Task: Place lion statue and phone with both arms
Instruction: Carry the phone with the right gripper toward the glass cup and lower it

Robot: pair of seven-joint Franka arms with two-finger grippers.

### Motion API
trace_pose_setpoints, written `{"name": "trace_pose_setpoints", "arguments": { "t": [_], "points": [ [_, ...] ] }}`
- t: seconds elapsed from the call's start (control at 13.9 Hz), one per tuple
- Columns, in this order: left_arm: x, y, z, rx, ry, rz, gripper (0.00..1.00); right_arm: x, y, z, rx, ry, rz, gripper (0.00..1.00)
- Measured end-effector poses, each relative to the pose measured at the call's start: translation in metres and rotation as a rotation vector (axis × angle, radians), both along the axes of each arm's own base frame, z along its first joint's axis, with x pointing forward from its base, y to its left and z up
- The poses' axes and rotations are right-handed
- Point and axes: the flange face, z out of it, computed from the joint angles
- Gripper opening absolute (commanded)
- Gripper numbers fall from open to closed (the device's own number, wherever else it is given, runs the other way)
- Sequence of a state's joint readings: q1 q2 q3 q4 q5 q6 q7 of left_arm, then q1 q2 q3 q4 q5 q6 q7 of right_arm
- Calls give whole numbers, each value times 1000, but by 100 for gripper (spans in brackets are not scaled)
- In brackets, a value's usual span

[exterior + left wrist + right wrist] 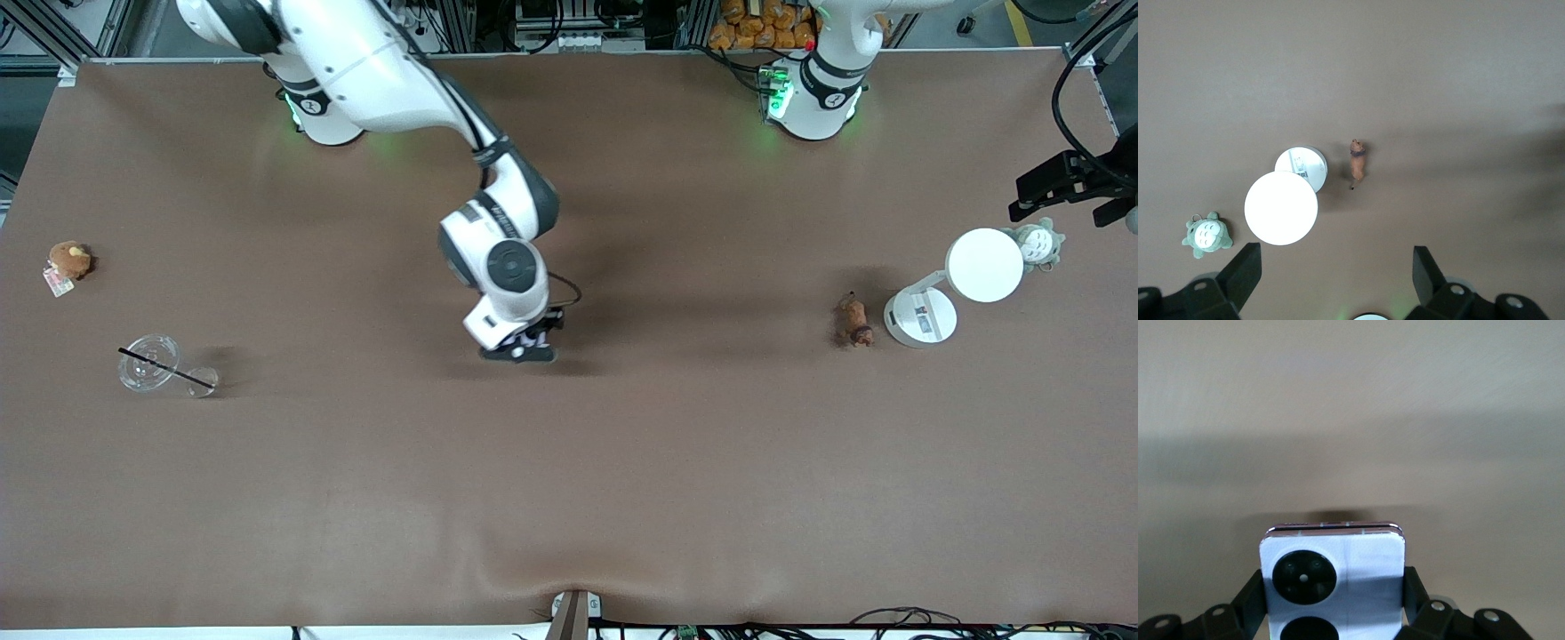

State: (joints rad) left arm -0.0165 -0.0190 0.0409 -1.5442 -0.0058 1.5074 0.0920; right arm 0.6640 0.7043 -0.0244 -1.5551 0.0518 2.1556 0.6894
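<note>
My right gripper [526, 345] is low over the middle of the table, shut on the phone [534, 338]. In the right wrist view the pale lavender phone [1333, 570] stands on edge between the fingers [1253, 599], its two black camera circles facing the camera. Its free edge is close to the tabletop; I cannot tell whether it touches. The lion statue [854, 321] lies on the table toward the left arm's end, beside a white stand. My left gripper [1062, 200] is open, empty and high above that end; its view shows the lion [1357, 163] far below the gripper [1333, 273].
A white stand with a round disc [984, 265] [1281, 207] stands next to the lion. A grey-white plush [1038, 243] [1207, 235] sits beside the stand. At the right arm's end lie a tan plush [68, 260] and a clear cup with a black straw [151, 363].
</note>
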Motion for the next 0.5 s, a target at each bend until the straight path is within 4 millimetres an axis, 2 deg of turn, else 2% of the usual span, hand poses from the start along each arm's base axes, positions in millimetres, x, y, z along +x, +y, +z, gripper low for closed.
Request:
{"name": "trace_pose_setpoints", "arguments": {
  "t": [0.14,0.22,0.36,0.5],
  "points": [
    [0,0,0,0,0,0,100,39,-61,41,11,2,-18,0],
    [0,0,0,0,0,1,100,57,-96,54,16,8,-12,0],
    [0,0,0,0,-1,0,100,87,-167,63,29,15,20,0],
    [0,-1,0,0,-1,-2,100,109,-243,57,39,25,52,0]
  ]
}}
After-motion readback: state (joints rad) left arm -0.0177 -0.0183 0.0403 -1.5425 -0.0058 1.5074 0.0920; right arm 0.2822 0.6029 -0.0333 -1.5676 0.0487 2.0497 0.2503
